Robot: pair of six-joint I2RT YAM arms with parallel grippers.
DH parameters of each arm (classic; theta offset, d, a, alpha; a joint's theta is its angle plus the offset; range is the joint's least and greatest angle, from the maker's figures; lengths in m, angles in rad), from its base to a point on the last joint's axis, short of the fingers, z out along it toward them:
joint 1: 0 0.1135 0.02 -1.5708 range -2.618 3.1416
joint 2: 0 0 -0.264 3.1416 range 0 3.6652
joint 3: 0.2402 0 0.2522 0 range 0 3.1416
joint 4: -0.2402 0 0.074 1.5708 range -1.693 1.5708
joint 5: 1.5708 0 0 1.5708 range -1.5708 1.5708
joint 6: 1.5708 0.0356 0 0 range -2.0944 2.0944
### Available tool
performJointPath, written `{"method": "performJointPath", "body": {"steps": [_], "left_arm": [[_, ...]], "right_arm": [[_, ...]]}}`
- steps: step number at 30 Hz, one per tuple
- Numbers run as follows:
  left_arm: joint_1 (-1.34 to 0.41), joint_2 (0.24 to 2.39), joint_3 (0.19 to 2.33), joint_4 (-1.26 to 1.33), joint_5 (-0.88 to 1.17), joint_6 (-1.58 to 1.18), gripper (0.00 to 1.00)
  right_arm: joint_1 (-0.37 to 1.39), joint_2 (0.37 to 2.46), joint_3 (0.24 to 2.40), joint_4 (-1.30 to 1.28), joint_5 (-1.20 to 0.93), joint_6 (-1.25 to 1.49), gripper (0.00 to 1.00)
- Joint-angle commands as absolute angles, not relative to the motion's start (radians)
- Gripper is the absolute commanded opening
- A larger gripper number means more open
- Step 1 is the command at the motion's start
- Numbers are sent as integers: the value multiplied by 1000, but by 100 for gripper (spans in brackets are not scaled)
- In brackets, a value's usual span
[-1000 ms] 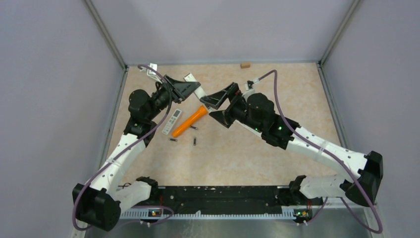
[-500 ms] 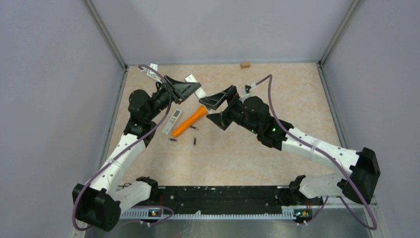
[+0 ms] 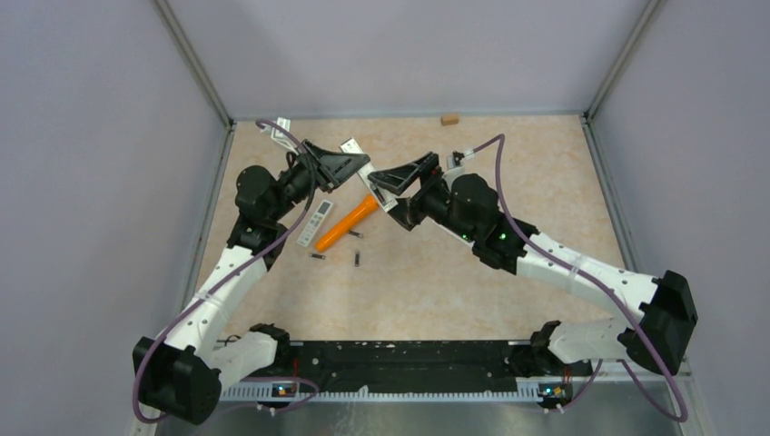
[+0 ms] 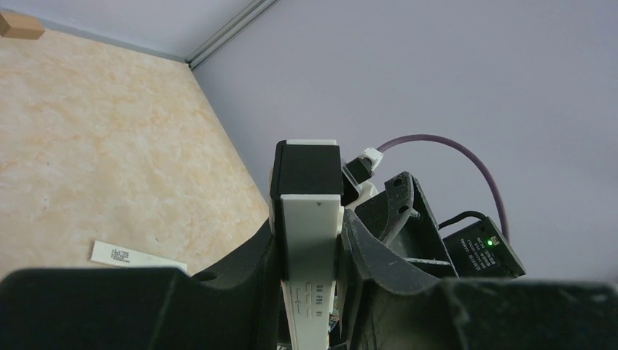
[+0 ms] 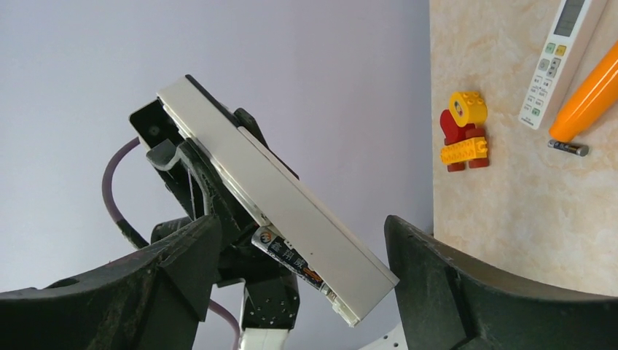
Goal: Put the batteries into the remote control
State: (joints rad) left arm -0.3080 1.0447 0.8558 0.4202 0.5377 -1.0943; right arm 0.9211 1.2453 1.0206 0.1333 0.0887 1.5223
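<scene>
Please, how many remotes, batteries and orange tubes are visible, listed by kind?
White plastic remotes: 2 (held remote, second remote on beige table)
Small dark cylindrical batteries: 4 (three on table, one at held remote)
Orange tapered tube: 1
Total: 7

Lit softly and evenly from overhead, without harsh glare anywhere on the bench, far corners to near edge. Only faint, diffuse shadows beneath the arms around the middle. Sharp and undistorted from the top view, yet too small for detail on the batteries. From the left wrist, crisp on the white remote control, murky and defocused on the black left gripper along the bottom, with a green status light glowing. From the right wrist, dark and soft on the right gripper fingers, bright on the bench beyond.
</scene>
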Motion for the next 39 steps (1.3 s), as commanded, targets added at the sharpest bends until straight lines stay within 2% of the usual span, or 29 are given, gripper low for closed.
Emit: {"method": "performJointPath", "body": {"steps": [1, 9, 15, 21, 23, 27, 29, 31, 39], "left_arm": [[-304, 1016, 855, 500, 547, -1099, 0], [-304, 1024, 869, 499, 547, -1091, 0], [-304, 1033, 895, 497, 561, -1106, 0], [-304, 1037, 918, 489, 581, -1152, 0], [-304, 1037, 919, 487, 582, -1149, 0], [-298, 1038, 926, 431, 563, -1092, 0], [-287, 1040, 927, 405, 557, -1050, 0], [-275, 1041, 928, 360, 547, -1006, 0], [-191, 1026, 909, 192, 522, -854, 0]], "right_arm": [[907, 1257, 1011, 188, 56, 1532, 81], [898, 1266, 998, 187, 9, 1535, 66], [890, 1252, 972, 190, 7, 1540, 49], [888, 1249, 955, 195, 6, 1541, 44], [886, 1249, 953, 198, 4, 1533, 48], [881, 1229, 949, 200, 18, 1495, 77], [874, 1208, 940, 206, 26, 1456, 87], [867, 1182, 926, 203, 37, 1419, 90], [852, 1060, 874, 128, 78, 1229, 91]]}}
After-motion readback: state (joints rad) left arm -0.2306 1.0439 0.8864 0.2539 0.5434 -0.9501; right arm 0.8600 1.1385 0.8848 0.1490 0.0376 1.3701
